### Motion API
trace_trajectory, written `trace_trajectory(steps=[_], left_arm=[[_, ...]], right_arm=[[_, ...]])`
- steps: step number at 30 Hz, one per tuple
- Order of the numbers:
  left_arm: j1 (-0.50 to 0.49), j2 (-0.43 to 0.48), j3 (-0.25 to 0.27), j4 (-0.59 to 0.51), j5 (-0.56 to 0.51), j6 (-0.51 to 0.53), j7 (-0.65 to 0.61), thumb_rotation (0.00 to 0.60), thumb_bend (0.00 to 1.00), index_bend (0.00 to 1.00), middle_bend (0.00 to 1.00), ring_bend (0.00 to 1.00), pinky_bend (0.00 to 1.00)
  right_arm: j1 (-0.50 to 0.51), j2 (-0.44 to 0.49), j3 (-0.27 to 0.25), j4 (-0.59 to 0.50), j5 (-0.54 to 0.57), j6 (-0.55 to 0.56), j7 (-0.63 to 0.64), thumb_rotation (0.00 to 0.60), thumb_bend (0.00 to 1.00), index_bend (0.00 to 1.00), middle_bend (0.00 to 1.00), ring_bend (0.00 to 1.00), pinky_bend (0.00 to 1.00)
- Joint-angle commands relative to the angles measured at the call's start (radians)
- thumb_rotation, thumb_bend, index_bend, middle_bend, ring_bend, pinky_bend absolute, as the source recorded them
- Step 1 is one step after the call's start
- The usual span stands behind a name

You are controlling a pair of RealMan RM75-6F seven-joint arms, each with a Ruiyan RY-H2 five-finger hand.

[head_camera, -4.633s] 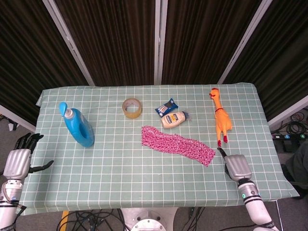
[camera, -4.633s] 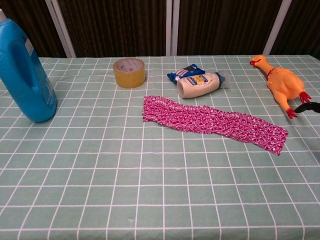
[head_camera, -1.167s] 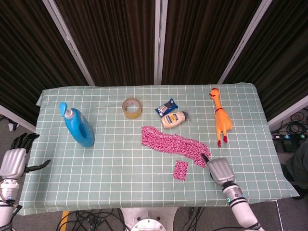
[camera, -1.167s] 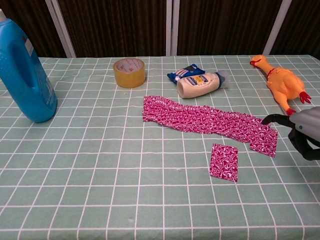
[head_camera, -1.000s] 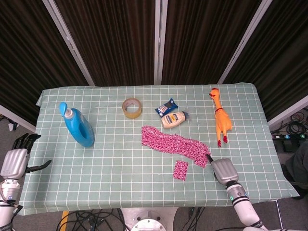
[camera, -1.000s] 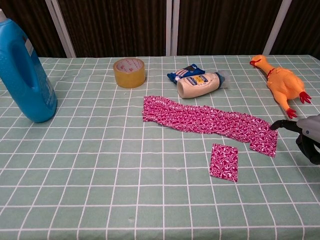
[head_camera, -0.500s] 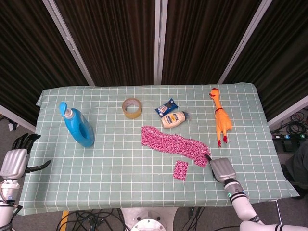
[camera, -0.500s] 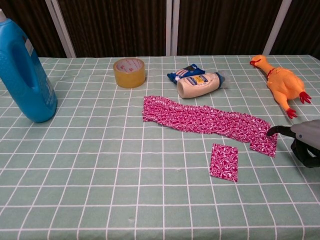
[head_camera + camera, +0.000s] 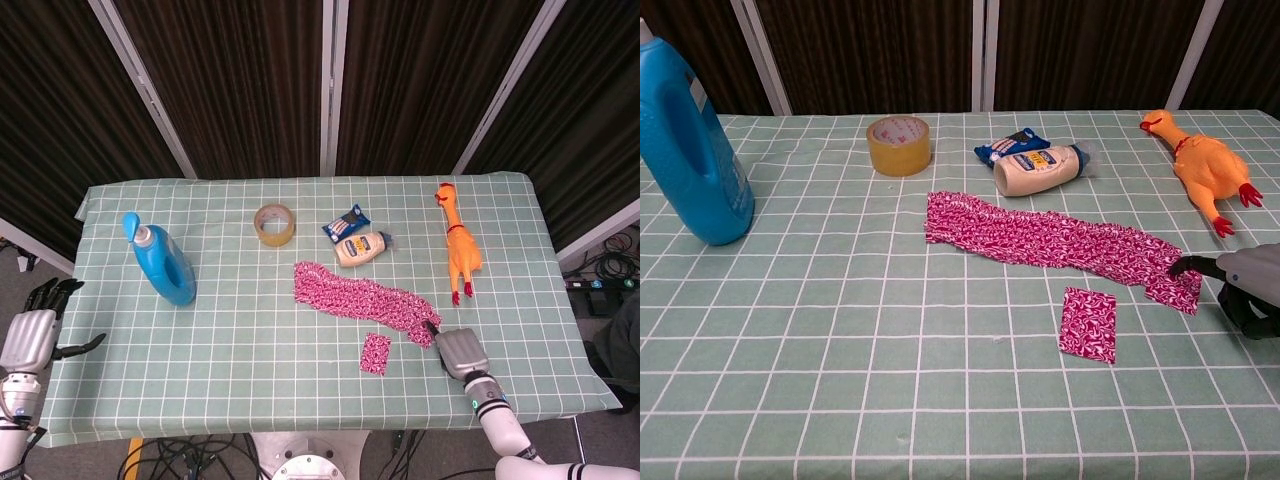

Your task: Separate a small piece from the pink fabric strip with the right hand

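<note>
Checked tablecloth [image 9: 250,330], patterned pink strip [image 9: 1050,240], square piece [image 9: 1088,323]

right robot hand [image 9: 1246,285] cropped at frame edge, grasp perhaps unclear

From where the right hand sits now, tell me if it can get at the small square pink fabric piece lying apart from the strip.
Probably yes. The right hand rests at the pink fabric strip's end, and bare tablecloth separates it from the small square pink fabric piece.

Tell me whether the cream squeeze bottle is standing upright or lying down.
Lying down: the cream squeeze bottle rests on its side, cap pointing right.
</note>
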Motion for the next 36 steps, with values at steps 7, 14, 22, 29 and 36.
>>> trace_trajectory(steps=[7, 14, 22, 29, 36], left_arm=[[0.0, 0.001, 0.002, -0.005, 0.0, -0.002, 0.005, 0.43, 0.14, 0.14, 0.11, 0.01, 0.09], [-0.001, -0.003, 0.003, -0.003, -0.001, -0.005, 0.011, 0.427, 0.14, 0.14, 0.11, 0.02, 0.09], [-0.004, 0.0, 0.0, -0.016, 0.006, 0.002, 0.021, 0.429, 0.14, 0.14, 0.11, 0.01, 0.09], [-0.003, 0.003, 0.0, -0.014, 0.0, -0.002, 0.019, 0.43, 0.14, 0.14, 0.11, 0.02, 0.09], [-0.002, 0.002, 0.0, -0.004, -0.002, -0.003, 0.008, 0.43, 0.14, 0.14, 0.11, 0.01, 0.09]], right_arm=[[-0.035, 0.067, -0.032, -0.047, -0.023, 0.037, 0.025, 0.6, 0.97, 0.12, 0.94, 0.83, 0.72], [-0.064, 0.129, -0.058, -0.076, -0.049, 0.035, 0.073, 0.6, 0.97, 0.13, 0.94, 0.83, 0.72], [-0.078, 0.123, -0.044, -0.068, -0.115, 0.046, 0.122, 0.6, 0.97, 0.13, 0.94, 0.83, 0.72], [-0.038, 0.068, 0.003, -0.022, -0.068, -0.014, 0.114, 0.6, 0.97, 0.12, 0.94, 0.83, 0.72], [-0.009, 0.039, 0.012, -0.007, 0.001, -0.038, 0.061, 0.6, 0.97, 0.12, 0.94, 0.83, 0.72]])
